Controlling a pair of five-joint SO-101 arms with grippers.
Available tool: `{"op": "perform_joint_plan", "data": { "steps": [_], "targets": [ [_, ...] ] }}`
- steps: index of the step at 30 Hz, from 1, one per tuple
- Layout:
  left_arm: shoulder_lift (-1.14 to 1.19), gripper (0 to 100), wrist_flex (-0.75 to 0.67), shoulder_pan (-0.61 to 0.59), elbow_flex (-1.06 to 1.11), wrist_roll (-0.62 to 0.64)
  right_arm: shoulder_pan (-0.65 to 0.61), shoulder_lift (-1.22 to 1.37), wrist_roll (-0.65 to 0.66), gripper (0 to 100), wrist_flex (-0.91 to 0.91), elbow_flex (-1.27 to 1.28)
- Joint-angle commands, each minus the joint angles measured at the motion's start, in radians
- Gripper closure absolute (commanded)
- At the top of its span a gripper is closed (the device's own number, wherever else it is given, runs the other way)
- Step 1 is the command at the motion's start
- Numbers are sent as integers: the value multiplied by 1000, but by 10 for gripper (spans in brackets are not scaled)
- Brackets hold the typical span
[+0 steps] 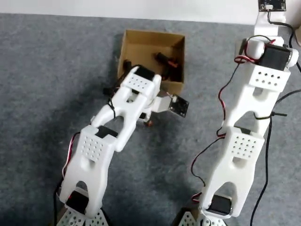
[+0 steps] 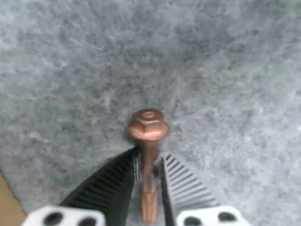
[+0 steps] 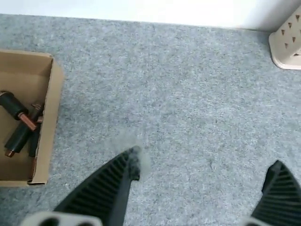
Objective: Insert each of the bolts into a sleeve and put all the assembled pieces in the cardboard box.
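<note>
Bolt (image 2: 149, 141) pinched in left fingers (image 2: 110, 186); assembled pieces (image 3: 21, 127) in box (image 3: 49, 108).

Box (image 1: 173, 86) at far side of mat (image 1: 37, 70), assembled pieces (image 1: 165, 61) lying inside. Bolt (image 2: 148, 141) in left gripper (image 2: 149, 156), just before box's near wall. Right gripper (image 3: 206, 159) well right of box.

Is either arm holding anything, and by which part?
The left gripper holds a copper bolt by its shank; the right gripper is open and empty.
</note>
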Motion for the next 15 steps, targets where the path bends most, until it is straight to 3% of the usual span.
{"op": "perform_joint_plan", "data": {
  "steps": [1, 5, 9, 15],
  "targets": [
    [2, 995, 12, -8, 45, -356, 10, -54, 12, 633, 21, -93],
    [-5, 994, 18, 8, 88, -330, 8, -54, 8, 633, 21, -93],
    [-10, 994, 18, 38, 73, -166, 10, -54, 8, 633, 21, -96],
    [-148, 994, 112, 105, -2, -21, 8, -58, 9, 633, 21, -101]
  ]
}}
